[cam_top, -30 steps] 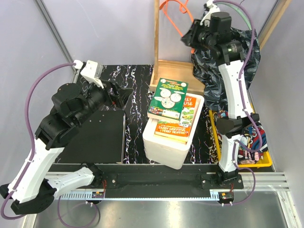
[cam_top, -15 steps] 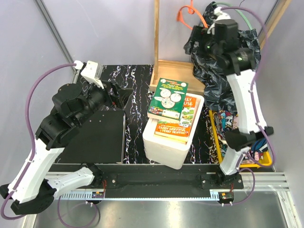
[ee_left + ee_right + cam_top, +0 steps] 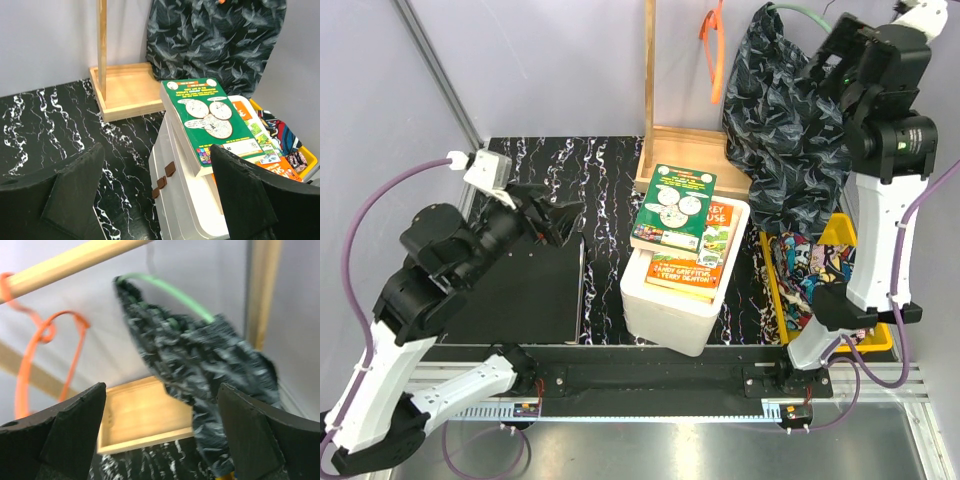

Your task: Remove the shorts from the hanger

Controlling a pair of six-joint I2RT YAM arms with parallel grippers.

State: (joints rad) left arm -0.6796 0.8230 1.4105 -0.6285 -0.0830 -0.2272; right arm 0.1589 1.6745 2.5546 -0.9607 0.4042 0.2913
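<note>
Right wrist view: dark shorts [image 3: 200, 355] limp on green hanger [image 3: 172, 290]; likely soft, light. Best grab: bunched top by hanger. Spread, empty: right pincer [image 3: 161, 405], left pincer [image 3: 156, 165].

We read "ANDY GRIFFITHS" and "TERRY DENTON" on orange paperback book [image 3: 686, 271]. Red letter ends "EY", "USE" higher up on it. Print on green paperback book [image 3: 673, 203] too small for us.

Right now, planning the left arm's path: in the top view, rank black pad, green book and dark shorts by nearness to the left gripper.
1. The black pad, beside the left gripper, on the left side.
2. The green book, on the stack at centre.
3. The dark shorts, hanging at the back right.
</note>
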